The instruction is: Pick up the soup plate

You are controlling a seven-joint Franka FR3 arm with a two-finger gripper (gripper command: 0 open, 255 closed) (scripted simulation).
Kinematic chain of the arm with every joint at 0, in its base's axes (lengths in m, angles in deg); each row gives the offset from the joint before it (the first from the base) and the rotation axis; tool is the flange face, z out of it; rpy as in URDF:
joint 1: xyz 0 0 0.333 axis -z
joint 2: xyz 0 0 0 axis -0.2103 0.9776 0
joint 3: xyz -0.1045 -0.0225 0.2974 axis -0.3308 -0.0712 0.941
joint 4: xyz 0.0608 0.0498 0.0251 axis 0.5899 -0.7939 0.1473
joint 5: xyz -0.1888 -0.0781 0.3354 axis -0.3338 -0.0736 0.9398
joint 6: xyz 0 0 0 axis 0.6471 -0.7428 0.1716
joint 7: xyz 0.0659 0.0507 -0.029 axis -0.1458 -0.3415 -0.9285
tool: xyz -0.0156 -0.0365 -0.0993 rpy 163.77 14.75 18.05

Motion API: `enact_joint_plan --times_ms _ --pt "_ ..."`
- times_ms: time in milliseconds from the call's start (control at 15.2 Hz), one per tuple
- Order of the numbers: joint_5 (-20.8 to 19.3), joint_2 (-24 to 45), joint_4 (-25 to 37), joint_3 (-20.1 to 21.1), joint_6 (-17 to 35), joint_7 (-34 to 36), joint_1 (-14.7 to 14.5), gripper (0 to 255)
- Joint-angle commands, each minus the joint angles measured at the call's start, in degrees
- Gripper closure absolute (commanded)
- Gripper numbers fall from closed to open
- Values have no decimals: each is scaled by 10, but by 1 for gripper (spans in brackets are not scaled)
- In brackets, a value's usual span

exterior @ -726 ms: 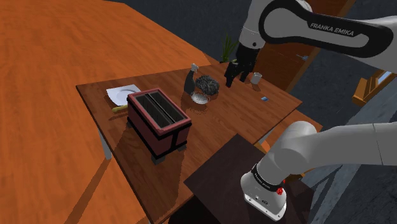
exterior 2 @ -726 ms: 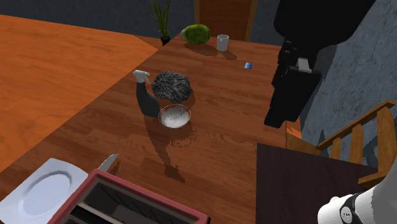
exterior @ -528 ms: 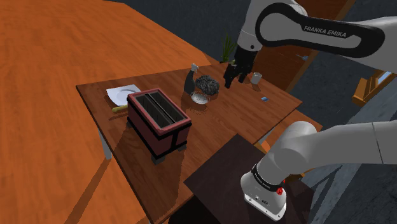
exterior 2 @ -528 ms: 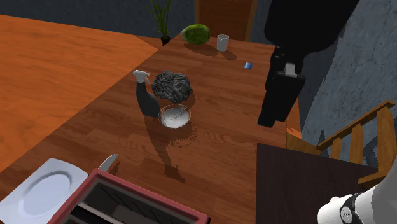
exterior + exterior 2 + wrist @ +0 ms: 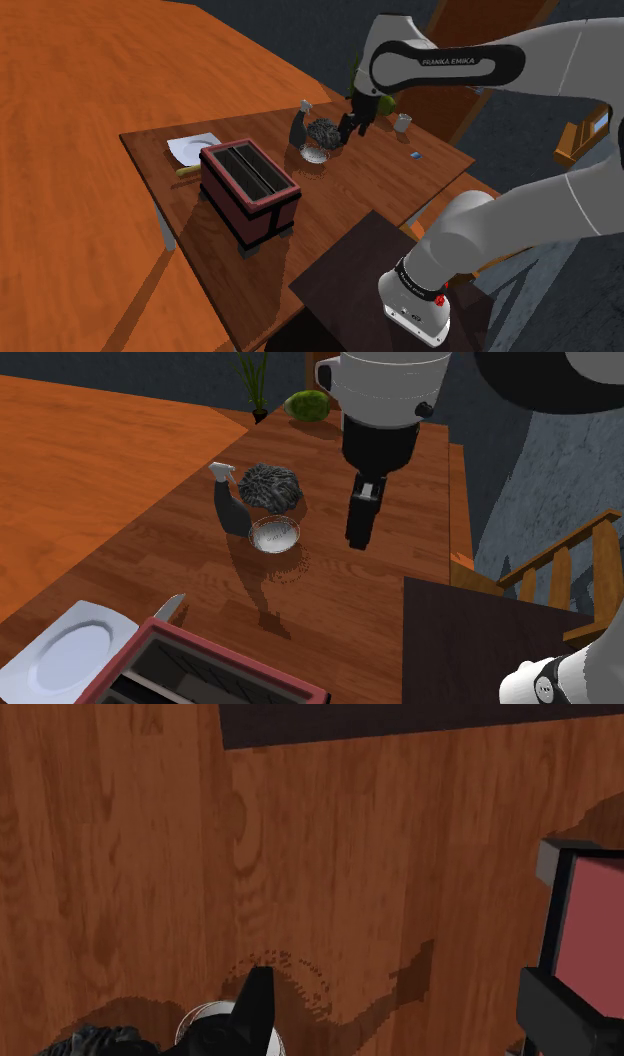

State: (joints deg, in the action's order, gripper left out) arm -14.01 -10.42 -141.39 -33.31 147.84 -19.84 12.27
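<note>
Swung leftward since the earlier frame, the all-black gripper [image 5: 358,540] now hangs over the middle of the brown wooden table [image 5: 340,607] and has left that table's right edge in the second exterior view. The claw is apart. The small round see-through soup plate [image 5: 274,534] sits on the table, near the gripper's left in that view, apart from it. Just beyond the plate are a dark grey spray bottle [image 5: 230,510] and a grey bristly ball [image 5: 270,486]. Nearer to us stands a dark red toaster [image 5: 185,662], with a white square plate [image 5: 65,652] at its left.
</note>
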Motion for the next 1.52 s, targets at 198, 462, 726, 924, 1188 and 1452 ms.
enact_joint_plan --times_ms 198,462,726,924,1188,1452 --pt "-6 99 20 -33 83 -50 1 0" --pt "0 187 49 -56 143 -95 1 0" --pt "20 278 91 -73 193 -144 3 0" --pt "42 348 131 -78 223 -183 8 0" --pt "73 442 194 -75 252 -233 23 0" --pt "99 534 270 -64 267 -276 43 0"
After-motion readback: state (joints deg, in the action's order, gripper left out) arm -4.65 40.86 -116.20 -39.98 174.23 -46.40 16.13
